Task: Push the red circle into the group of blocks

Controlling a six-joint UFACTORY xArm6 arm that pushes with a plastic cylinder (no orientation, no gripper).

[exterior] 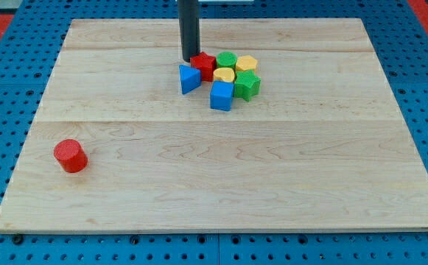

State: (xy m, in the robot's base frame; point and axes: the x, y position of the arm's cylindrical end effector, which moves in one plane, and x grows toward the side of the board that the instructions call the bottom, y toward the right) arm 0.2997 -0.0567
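While my tip (189, 59) rested at the group of blocks (221, 77) near the view's top, touching the red star-like block (203, 65), the red circle (71, 156) sat alone on the tabletop (272, 184), well apart toward the view's lower left. No hand existed to open or close, only the bare rod. No writing or labels were visible.
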